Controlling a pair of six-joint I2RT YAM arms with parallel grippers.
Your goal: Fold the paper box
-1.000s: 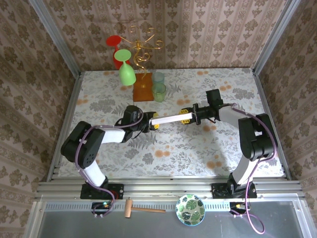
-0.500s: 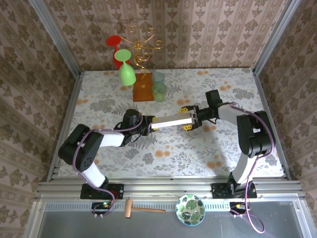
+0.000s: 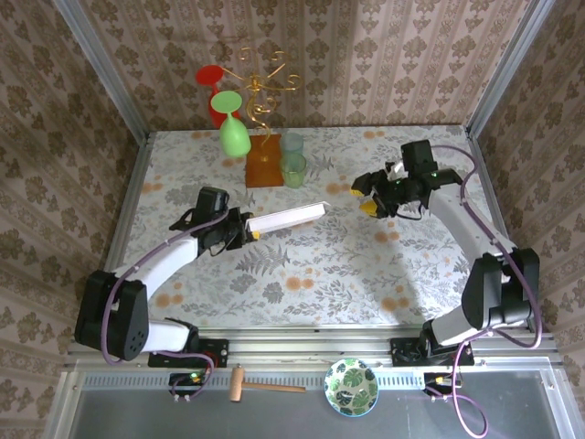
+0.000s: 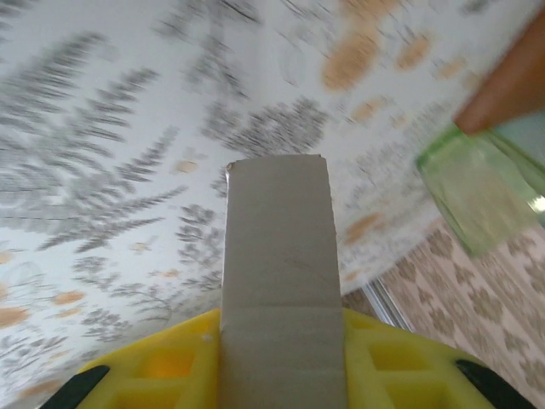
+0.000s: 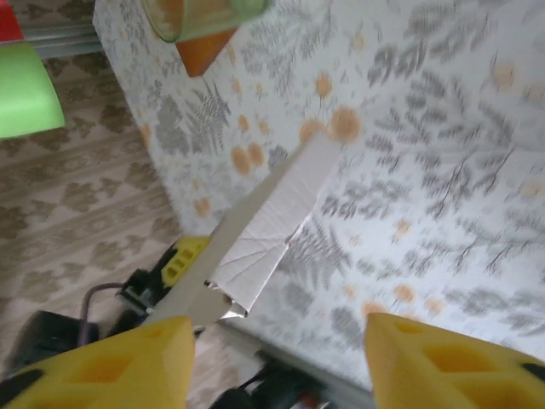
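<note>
You have bare cloth across the whole lower half of the table (image 3: pixel 366 274) in the top view. At centre, a gap lies open between the paper box (image 3: pixel 286 218) (slanting out from the left gripper (image 3: pixel 239 229)) and the right gripper (image 3: pixel 370 195). Just above the box, the orange block (image 3: pixel 263 169), green cups (image 3: pixel 292 165) and wire stand (image 3: pixel 260 87) crowd the passage.

The right gripper (image 3: pixel 366 198) is off the paper box (image 3: pixel 288 218) and sits farther upper right, jaws apart; the left gripper (image 3: pixel 245 229) and box are now farther left.
</note>
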